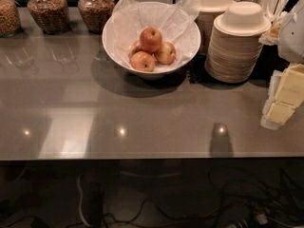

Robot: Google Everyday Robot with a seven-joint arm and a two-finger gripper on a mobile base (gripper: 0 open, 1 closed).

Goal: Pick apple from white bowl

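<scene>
Claw [284, 101] at right edge, opening unclear; apple [150, 38] atop pile in white bowl [112, 45], well apart.

Grey-brown glossy surface [142, 122], small light spots reflected toward the front edge. At back centre stands the white bowl [186, 34], its shadow falling forward and left. Just beside it on the right are two stacks of tan bowls [235, 56]. Three jars [47, 11] with brown contents line the back left. The gripper [284, 96] hangs at the right edge, over the surface.
</scene>
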